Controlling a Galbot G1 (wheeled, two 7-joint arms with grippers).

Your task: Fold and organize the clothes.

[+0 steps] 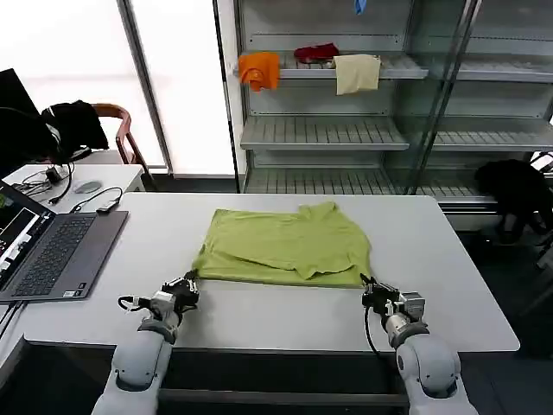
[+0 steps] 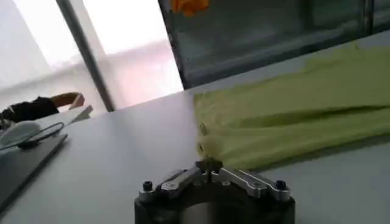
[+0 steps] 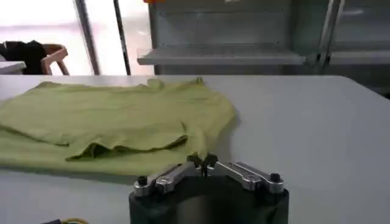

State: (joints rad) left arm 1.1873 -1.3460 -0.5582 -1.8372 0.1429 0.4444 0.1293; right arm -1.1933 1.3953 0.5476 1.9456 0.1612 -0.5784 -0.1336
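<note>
White table [image 1: 449, 285], as you see it | lime T-shirt [image 1: 285, 246] lies partly folded at centre | open laptop [image 1: 52, 251] at its left edge.

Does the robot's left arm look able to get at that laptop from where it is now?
Probably yes. The laptop lies open on the robot's left with bare table between it and the left tool. But that tool is shut on the T-shirt corner, so it would have to let go first.
</note>
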